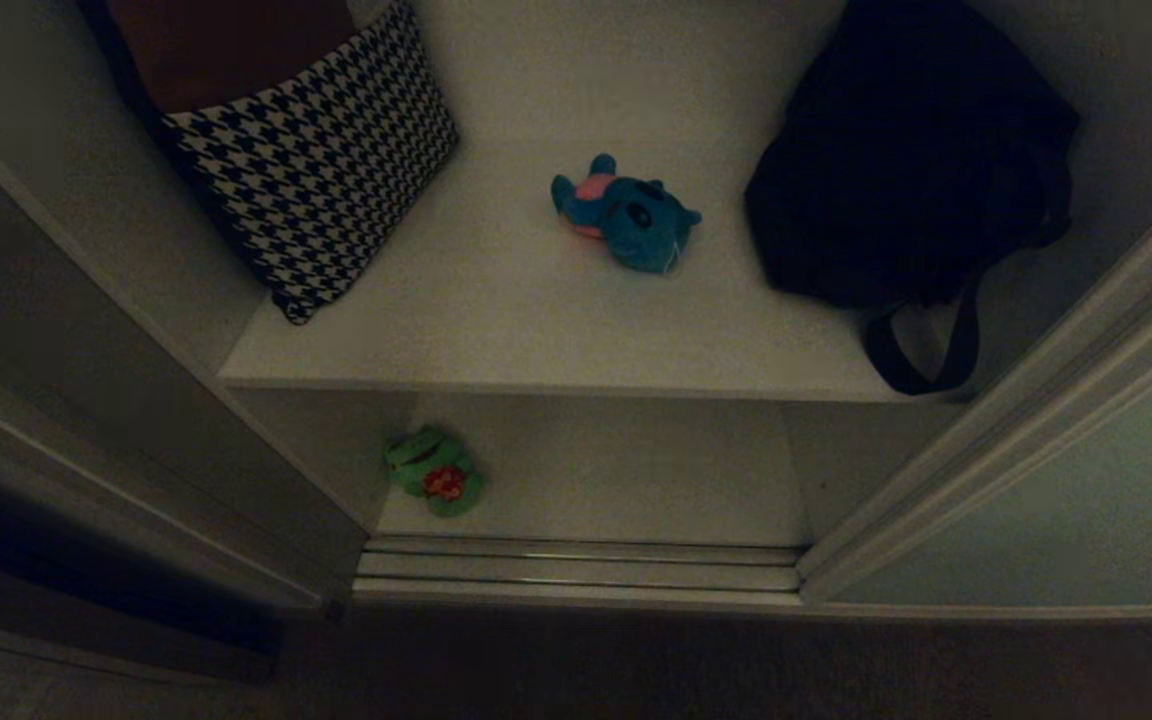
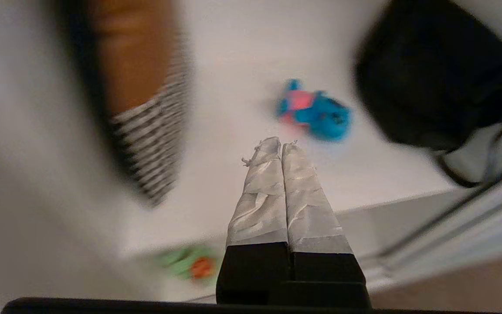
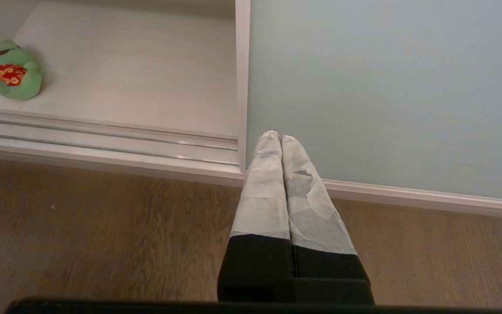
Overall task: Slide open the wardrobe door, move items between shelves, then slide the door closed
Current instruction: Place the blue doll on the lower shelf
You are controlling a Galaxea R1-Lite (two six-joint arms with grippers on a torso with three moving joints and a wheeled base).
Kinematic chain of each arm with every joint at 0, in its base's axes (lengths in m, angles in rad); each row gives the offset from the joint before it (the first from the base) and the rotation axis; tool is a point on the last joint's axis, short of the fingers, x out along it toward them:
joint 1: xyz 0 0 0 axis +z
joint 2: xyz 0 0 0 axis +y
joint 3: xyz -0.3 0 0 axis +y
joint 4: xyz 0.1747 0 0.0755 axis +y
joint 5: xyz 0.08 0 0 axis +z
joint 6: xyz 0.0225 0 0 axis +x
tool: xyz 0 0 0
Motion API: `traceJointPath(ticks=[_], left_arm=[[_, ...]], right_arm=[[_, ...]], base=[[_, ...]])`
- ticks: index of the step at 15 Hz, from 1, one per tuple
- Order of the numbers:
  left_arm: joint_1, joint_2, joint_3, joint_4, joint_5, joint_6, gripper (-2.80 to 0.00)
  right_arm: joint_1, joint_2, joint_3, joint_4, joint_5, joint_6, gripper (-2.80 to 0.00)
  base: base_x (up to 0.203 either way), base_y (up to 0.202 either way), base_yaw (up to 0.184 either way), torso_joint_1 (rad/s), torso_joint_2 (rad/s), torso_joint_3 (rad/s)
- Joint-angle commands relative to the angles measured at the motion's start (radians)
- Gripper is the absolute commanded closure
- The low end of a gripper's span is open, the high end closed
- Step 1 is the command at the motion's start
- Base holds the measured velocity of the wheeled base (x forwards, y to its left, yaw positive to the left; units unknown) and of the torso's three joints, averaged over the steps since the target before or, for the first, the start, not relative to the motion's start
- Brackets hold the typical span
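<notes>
1. Sliding wardrobe door stands pushed to the right side of the opening; its pale grey-green panel and off-white frame edge show at the right of the head view, and the compartment behind is exposed.
2. Upper shelf: a white board with the blue plush toy lying about mid-shelf, well back from the front edge, pink-orange patch showing.
3. Houndstooth cushion leans in the upper shelf's back left corner against the left wall, apart from the blue toy.
4. Black bag sits on the right side of the upper shelf; its strap loops down to the front right corner.
5. Lower shelf: the green plush toy with a red spot lies near the front left corner, close to the left wall and just behind the door track.
6. Left gripper: taped fingers pressed together, nothing between them; in its wrist view it hangs in front of the upper shelf's front edge, pointing toward the blue toy but clear of it. View is blurred.
7. Right gripper: fingers closed tight, empty; it hangs over the wooden floor by the bottom of the door's frame edge, touching nothing.
8. Neither arm appears in the head view.
</notes>
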Motion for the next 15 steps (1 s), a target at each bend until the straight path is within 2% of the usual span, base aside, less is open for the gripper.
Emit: traceJointPath(ticks=[1,4,8,11,13,14,15], left_arm=[[-0.058,0.337,-0.194,0.038,-0.011,-0.01,0.0],[-0.189,0.614,-0.44,0.083,0.034,-0.071,0.0],[-0.342,0.897,-0.519,-0.073,0.246,-0.095,0.0],[-0.416,0.979,-0.514,-0.123,0.31,-0.261,0.0],[-0.459,1.036,-0.513,-0.173,0.402,-0.329,0.0],[-0.477,1.065,-0.516,-0.213,0.445,-0.345,-2.8],[-0.486,1.088,-0.519,-0.246,0.463,-0.351,-2.8]], right_arm=[[0.0,0.0,0.0,0.0,0.0,-0.001,0.0],[0.0,0.0,0.0,0.0,0.0,0.0,0.0],[0.0,0.0,0.0,0.0,0.0,0.0,0.0],[0.0,0.0,0.0,0.0,0.0,-0.001,0.0],[0.0,0.0,0.0,0.0,0.0,-0.001,0.0],[0.0,0.0,0.0,0.0,0.0,-0.001,0.0],[0.0,0.0,0.0,0.0,0.0,-0.001,0.0]], base=[[0.0,0.0,0.0,0.0,0.0,0.0],[0.0,0.0,0.0,0.0,0.0,0.0],[0.0,0.0,0.0,0.0,0.0,0.0],[0.0,0.0,0.0,0.0,0.0,0.0],[0.0,0.0,0.0,0.0,0.0,0.0],[0.0,0.0,0.0,0.0,0.0,0.0],[0.0,0.0,0.0,0.0,0.0,0.0]])
